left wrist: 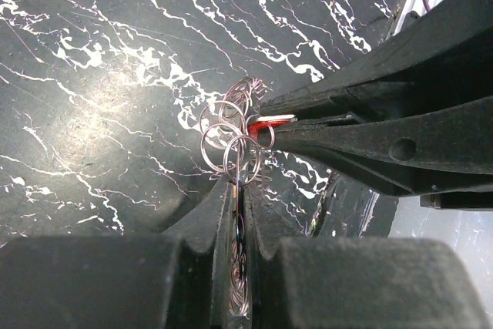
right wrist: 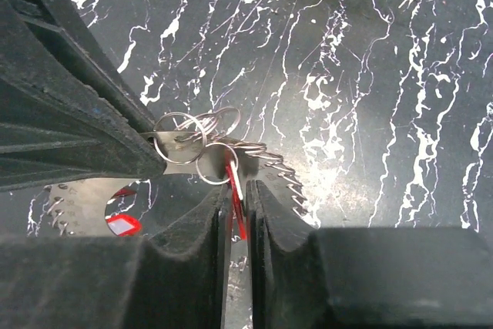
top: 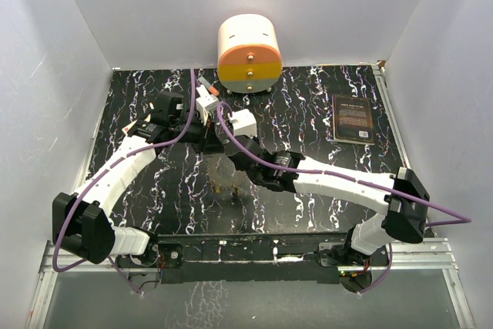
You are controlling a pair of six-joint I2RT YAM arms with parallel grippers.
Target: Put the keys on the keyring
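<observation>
1. The left arm point(top: 115, 171) is raised from its base near the near left corner of the bench, bent at the elbow and turned toward the middle.
2. The left gripper point(left wrist: 240, 184) is closed, with only a thin slit left between its jaws.
3. The right arm point(top: 339, 182) is stretched leftward from its base near the near right corner toward the middle of the bench.
4. The right gripper point(right wrist: 237, 184) is likewise closed to a narrow slit.
5. The two grippers are brought tip to tip, roughly at right angles; whether they touch cannot be told.
</observation>
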